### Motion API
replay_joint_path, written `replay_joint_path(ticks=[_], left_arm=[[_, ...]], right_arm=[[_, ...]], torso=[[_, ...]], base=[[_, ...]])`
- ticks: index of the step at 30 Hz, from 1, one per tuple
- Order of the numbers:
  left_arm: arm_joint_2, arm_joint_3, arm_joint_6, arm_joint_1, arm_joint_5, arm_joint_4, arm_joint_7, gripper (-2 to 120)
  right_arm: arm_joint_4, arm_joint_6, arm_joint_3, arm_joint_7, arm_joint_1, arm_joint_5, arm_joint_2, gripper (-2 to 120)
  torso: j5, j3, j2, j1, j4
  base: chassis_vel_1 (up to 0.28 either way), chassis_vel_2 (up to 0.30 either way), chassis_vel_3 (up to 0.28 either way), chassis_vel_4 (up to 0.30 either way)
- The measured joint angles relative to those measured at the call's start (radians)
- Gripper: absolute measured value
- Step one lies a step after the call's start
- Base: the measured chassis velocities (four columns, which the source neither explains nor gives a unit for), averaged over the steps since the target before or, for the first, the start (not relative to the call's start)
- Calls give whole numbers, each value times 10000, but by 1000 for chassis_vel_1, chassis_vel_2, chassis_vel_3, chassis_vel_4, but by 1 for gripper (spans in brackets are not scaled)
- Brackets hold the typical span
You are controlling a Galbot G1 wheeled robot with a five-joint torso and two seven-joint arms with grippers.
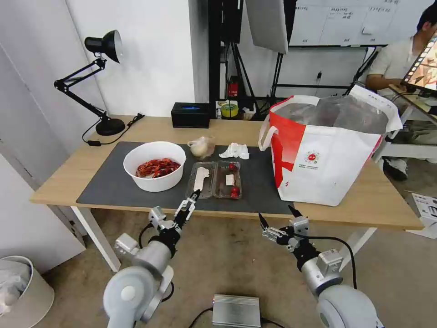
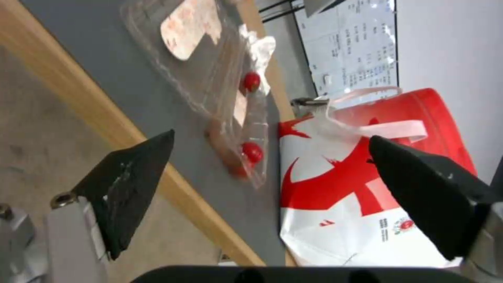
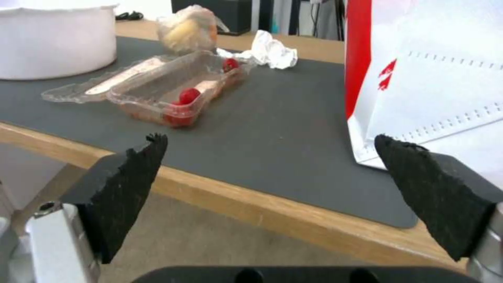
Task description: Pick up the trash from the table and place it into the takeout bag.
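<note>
From the head view the left gripper (image 1: 191, 203), fingers apart at the table (image 1: 59, 177) edge, should approach the clear tray (image 1: 215, 179) level; both wrist views show spread jaws, so straddle its near wall (image 2: 246, 173) before closing, right gripper (image 1: 276, 217) waiting.

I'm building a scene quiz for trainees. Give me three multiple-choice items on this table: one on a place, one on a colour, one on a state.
1. The large white-and-red takeout bag stands where on the table?
A) the robot's right end B) the left end C) inside the bowl

2. The shells in the white round bowl are
A) green B) red C) blue

3. The clear plastic hinged tray is
A) shut B) open C) in the bag

Key: A, it stands right of the tray; B, red fills the bowl; C is wrong, B: both halves lie flat.
</note>
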Motion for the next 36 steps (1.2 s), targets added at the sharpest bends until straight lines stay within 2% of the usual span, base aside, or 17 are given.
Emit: replay_joint_path(ticks=[10, 36], left_arm=[[-179, 469, -24, -608, 46, 596, -401, 100], [-224, 730, -65, -1927, -81, 1668, -1003, 100]], right_arm=[[3, 0, 144, -5, -20, -1, 4, 100], [-12, 31, 313, 18, -51, 24, 38, 100]], torso=[[0, 0, 0, 0, 0], [-1, 0, 0, 0, 0]], base=[[0, 0, 0, 0], [0, 0, 0, 0]])
